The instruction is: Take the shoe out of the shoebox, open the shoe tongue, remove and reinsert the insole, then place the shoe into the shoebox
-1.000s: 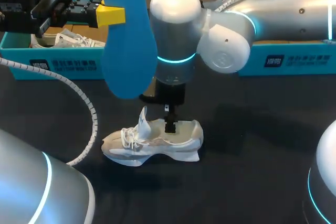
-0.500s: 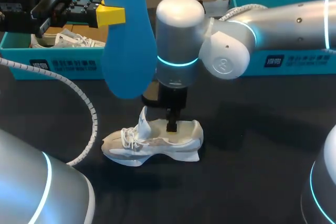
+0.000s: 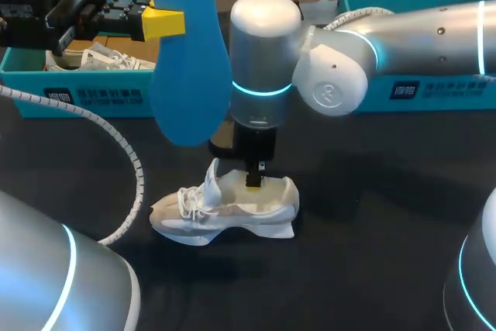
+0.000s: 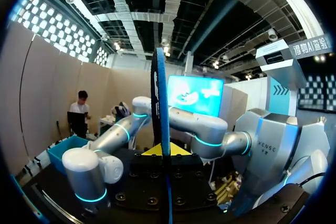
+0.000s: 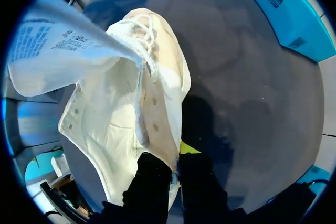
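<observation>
Shoe (image 3: 225,208) sits on its sole on black table (image 3: 372,269), front-centre, toe toward L side, tongue (image 3: 212,176) pulled up. R gripper (image 3: 253,181) comes straight down at heel end, pinching shoe's collar wall w/ one finger inside, one outside. Higher & further back, L gripper (image 3: 167,22) clamps blue insole (image 3: 190,52), which hangs upright in air. Behind: teal shoebox (image 3: 77,87) far L w/ second shoe (image 3: 97,60) inside; another teal box (image 3: 434,87) far R.
</observation>
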Motion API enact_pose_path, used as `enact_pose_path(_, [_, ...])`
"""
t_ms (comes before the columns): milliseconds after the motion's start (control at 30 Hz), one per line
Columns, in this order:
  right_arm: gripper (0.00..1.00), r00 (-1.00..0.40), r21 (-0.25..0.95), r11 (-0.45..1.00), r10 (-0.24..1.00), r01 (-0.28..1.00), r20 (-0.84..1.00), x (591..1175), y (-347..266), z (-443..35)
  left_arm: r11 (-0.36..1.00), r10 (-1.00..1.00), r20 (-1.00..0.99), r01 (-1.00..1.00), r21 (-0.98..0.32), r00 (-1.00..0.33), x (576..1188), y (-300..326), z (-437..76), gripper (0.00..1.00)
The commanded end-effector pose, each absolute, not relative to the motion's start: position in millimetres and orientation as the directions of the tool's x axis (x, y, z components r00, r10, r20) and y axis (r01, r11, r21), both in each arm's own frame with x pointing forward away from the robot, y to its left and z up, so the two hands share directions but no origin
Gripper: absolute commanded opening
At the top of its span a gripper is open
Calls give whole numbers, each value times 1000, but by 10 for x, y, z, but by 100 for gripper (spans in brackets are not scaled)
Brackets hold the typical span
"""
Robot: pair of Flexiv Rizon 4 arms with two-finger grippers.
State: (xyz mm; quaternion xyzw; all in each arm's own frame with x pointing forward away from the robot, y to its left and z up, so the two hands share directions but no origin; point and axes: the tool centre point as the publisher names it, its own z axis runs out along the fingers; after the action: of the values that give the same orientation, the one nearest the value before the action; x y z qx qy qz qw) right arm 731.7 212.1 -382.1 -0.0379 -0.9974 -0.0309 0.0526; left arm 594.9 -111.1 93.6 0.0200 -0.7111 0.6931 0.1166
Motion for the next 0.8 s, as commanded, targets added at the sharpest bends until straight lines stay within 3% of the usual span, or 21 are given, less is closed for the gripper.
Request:
enact_pose_path(33, [0, -993, 63, 994, 87, 93, 85, 7260, 2099, -3593, 41, 135, 194, -190, -981, -972, 5964, -1125, 934, 0])
enact_pose_path(400, [0, -947, 90, 943, 318, 321, 50, 7080, 2058, -3270, 41, 135, 194, -190, -981, -972, 5964, -1125, 934, 0])
enact_pose_path(533, [0, -844, 174, 828, 534, 534, 48, 6968, 2086, -3123, 41, 135, 194, -190, -981, -972, 5964, -1125, 934, 0])
enact_pose_path(800, [0, -832, 169, 817, 552, 552, 50, 6942, 2100, -3116, 41, 135, 194, -190, -981, -972, 5964, -1125, 934, 0])
